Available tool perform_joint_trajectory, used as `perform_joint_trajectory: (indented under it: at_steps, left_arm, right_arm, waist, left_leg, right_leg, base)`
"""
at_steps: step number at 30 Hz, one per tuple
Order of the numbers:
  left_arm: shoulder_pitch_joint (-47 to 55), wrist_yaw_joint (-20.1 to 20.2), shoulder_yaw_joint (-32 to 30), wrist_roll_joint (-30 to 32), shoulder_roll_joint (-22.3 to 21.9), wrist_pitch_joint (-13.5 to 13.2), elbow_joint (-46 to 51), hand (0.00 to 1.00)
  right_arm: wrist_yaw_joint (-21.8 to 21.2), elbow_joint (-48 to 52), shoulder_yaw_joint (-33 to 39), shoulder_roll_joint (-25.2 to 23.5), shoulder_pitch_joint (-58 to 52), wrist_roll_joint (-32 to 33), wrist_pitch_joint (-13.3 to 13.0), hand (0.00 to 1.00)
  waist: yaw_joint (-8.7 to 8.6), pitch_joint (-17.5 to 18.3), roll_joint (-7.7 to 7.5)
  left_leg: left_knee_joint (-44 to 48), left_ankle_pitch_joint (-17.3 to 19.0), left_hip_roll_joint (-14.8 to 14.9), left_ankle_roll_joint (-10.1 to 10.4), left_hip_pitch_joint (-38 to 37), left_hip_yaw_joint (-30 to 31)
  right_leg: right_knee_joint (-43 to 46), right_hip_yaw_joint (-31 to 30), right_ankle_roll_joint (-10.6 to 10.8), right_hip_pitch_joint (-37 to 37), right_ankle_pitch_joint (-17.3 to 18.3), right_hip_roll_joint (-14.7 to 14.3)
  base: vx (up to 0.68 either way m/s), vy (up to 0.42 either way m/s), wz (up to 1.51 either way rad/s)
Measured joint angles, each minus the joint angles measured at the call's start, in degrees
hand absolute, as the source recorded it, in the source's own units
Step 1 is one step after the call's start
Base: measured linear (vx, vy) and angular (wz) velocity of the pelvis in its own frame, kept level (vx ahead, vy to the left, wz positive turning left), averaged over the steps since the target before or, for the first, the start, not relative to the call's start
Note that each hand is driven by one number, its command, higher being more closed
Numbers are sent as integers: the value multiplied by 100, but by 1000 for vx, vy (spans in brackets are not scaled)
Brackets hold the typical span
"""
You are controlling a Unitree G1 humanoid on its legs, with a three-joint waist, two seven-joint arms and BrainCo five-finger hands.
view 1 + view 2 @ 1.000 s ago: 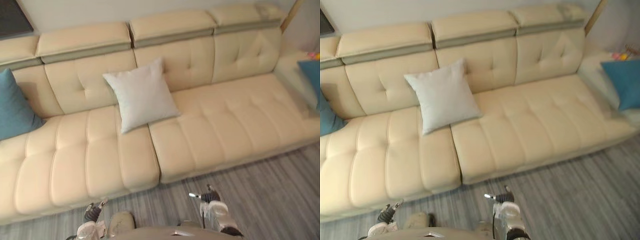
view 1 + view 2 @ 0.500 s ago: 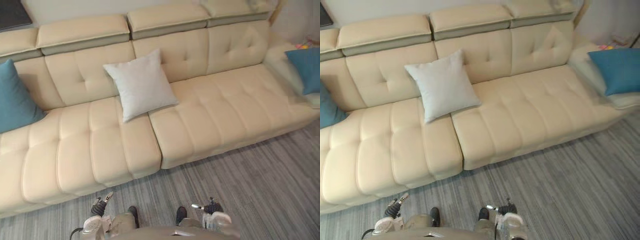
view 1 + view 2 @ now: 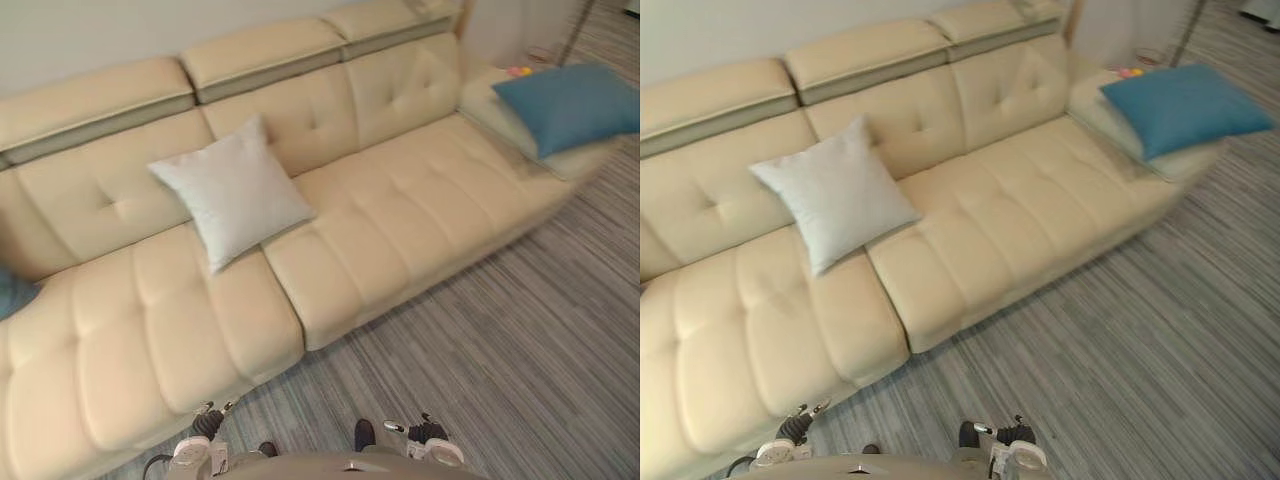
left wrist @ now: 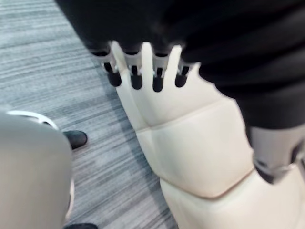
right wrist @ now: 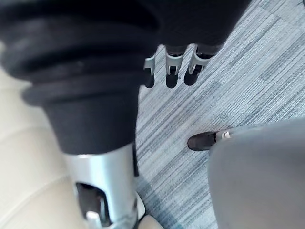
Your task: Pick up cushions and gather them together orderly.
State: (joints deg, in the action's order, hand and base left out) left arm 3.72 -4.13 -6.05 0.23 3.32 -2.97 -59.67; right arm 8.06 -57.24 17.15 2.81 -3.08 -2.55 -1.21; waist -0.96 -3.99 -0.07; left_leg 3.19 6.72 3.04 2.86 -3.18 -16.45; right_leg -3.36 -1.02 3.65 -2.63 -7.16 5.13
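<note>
A white cushion [image 3: 232, 190] leans against the backrest of the cream sofa [image 3: 400, 215], near its middle. A blue cushion [image 3: 565, 103] lies flat on the sofa's far right end. The corner of another blue cushion [image 3: 12, 293] shows at the sofa's left edge. My left hand [image 3: 197, 442] hangs low over the floor in front of the sofa, fingers [image 4: 143, 67] relaxed and holding nothing. My right hand [image 3: 430, 442] hangs low to the right of it, its fingers [image 5: 174, 64] also relaxed and empty. Both hands are well short of every cushion.
Grey striped carpet [image 3: 500, 340] runs in front of the sofa and round its right end. Small colourful things [image 3: 517, 71] lie past the blue cushion by the wall. A thin pole [image 3: 575, 30] stands at the back right.
The whole picture has swung towards the sofa's right end, so the camera moved. The right blue cushion now shows fully and the left one is nearly out of view. Both hands still hang empty.
</note>
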Motion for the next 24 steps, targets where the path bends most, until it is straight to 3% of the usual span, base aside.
perform_joint_trajectory:
  at_steps: [4,5,6,7,8,10,11,13,16,17,18,20,21,22,24]
  left_arm:
    - [-148,73,-2,8,11,0,-1,0]
    - [-160,72,-7,8,23,2,4,0]
    - [-180,71,-11,8,24,7,3,0]
    - [-186,71,-8,7,32,8,10,0]
    - [-192,69,-3,7,44,9,17,0]
    - [-153,70,3,8,56,9,42,0]
    - [-133,65,4,8,105,9,39,0]
    - [-135,67,98,8,74,9,38,0]
    - [-155,70,177,9,5,9,26,0]
    - [-187,71,178,9,-8,9,25,0]
    - [-211,69,172,10,5,9,24,0]
    - [-203,68,150,8,18,9,29,0]
    - [-155,80,139,-30,-28,7,67,0]
    - [-145,69,131,-9,-71,0,104,0]
    - [-165,66,140,-15,-144,-4,191,0]
  right_arm:
    - [8,-15,-7,28,175,12,7,0]
    - [8,-14,-11,23,248,10,18,0]
    - [8,-19,-2,19,324,9,34,0]
    - [8,-22,14,20,320,7,53,0]
    - [12,-22,139,30,332,6,54,0]
    - [27,-14,169,23,317,36,42,0]
    - [42,-26,158,51,278,41,44,0]
    - [79,-22,163,123,300,52,44,0]
    - [84,-22,255,158,277,70,45,0]
    - [86,-23,274,160,282,74,46,0]
    - [84,-23,260,144,291,88,44,0]
    - [84,-55,182,104,306,108,44,0]
    - [88,-49,85,121,292,109,45,0]
    - [93,-52,-8,140,343,109,48,0]
    - [94,-242,-69,307,397,108,80,0]
  waist:
    - [-9,-101,-65]
    - [-13,-170,46]
    - [-22,-188,62]
    - [-8,-201,81]
    - [-15,-270,205]
    - [-8,-299,216]
    - [-8,-312,223]
    - [-6,-348,326]
    - [-39,-335,357]
    - [-73,-333,387]
    - [-62,-372,350]
    - [36,-454,208]
    - [79,-437,197]
    - [105,-471,217]
    - [180,-571,334]
  left_leg:
    - [369,301,101,-76,70,-682]
    - [480,368,221,-112,134,-1070]
    - [478,381,252,-132,126,-1320]
    - [457,380,260,-131,85,-1497]
    - [463,379,346,-129,-11,-1741]
    - [466,385,338,-76,-162,-1924]
    - [456,409,319,-1,-265,-1964]
    - [455,392,365,30,-292,-1951]
    - [469,421,468,79,-333,-1951]
    - [602,469,558,191,-362,-1970]
    - [1079,574,743,358,-270,-1964]
    - [2249,604,1080,345,35,-1929]
    - [3129,497,1309,117,394,-1666]
    - [3678,617,1305,105,806,-1036]
    - [3732,1000,899,160,1094,-198]
  right_leg:
    - [4,-254,-137,-395,-412,-186]
    - [-64,290,-390,-538,-576,-255]
    - [116,1172,-653,-628,-263,-191]
    - [388,1920,-743,-681,84,-132]
    - [699,2746,-829,-705,414,-4]
    - [922,3328,-812,-606,466,159]
    - [887,3144,-546,-576,294,84]
    - [787,2930,-539,-588,313,-28]
    - [689,2754,-571,-616,394,-201]
    - [752,2682,-587,-643,443,-267]
    - [884,2624,-626,-717,540,-325]
    - [998,2387,-628,-720,643,-416]
    - [981,2174,-633,-707,652,-460]
    - [931,1982,-639,-689,651,-531]
    - [676,1555,-643,-519,651,-656]
  base:
    - [-41,1,-116]
    - [-74,-50,-133]
    - [-64,-65,-128]
    - [-61,-84,-107]
    - [-49,-82,-95]
    - [-7,-100,-83]
    - [19,-123,-77]
    - [-18,-99,-66]
    - [-62,-47,-43]
    - [-65,-27,-41]
    - [-77,-61,-59]
    - [-51,-107,-77]
    - [19,-91,-83]
    - [20,-48,-95]
    - [5,41,-113]
